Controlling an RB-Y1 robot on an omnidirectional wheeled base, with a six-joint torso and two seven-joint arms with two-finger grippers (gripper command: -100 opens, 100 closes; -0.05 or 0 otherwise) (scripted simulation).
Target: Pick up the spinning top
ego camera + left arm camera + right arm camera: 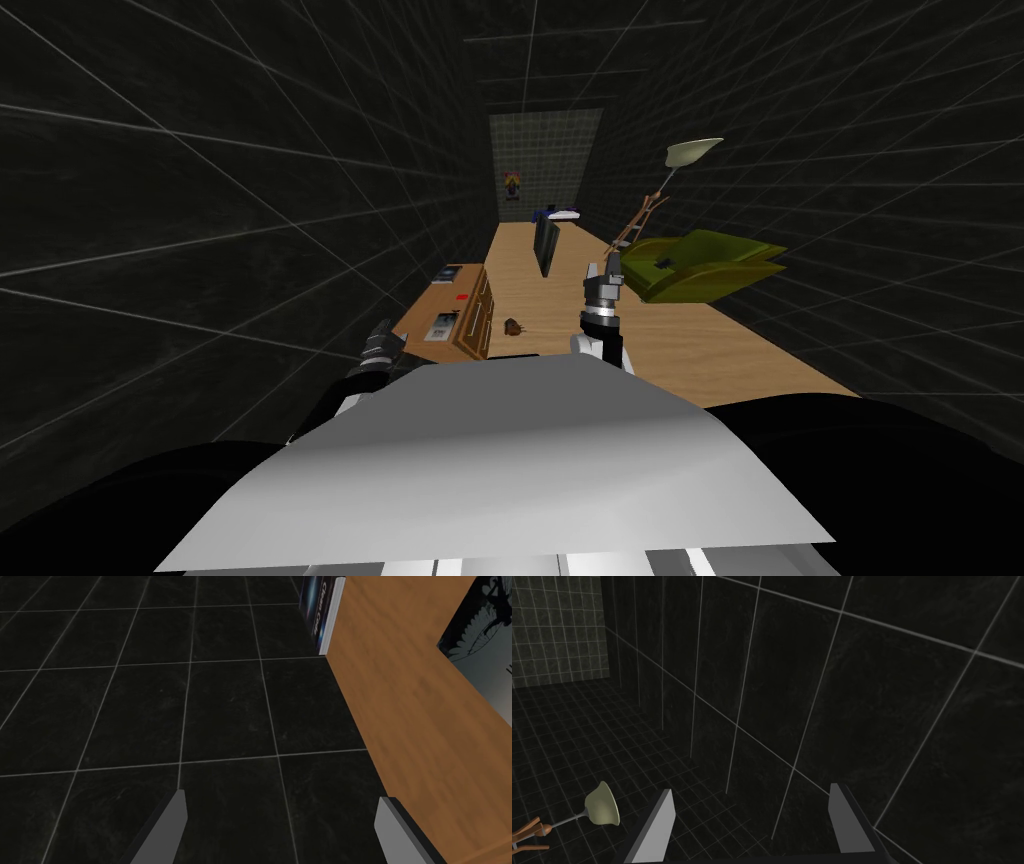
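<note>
A small brown spinning top point(514, 327) lies on the wooden floor, close to the front of a low wooden dresser point(470, 315). My left gripper point(382, 340) hangs low by the dresser's near end, left of the top. In its wrist view that gripper point(280, 801) is open and holds nothing, facing a dark tiled wall with the dresser's wooden top point(400, 686) beside it. My right gripper point(611, 268) is raised above the floor, right of the top and beyond it. Its fingers point(752, 791) stand open and empty.
A book point(322, 611) and a dark picture point(480, 646) lie on the dresser top. A green armchair point(700, 265) and a floor lamp point(692, 152) stand at the right, and a dark flat screen point(546, 245) stands farther along the floor. Dark tiled walls close in on both sides.
</note>
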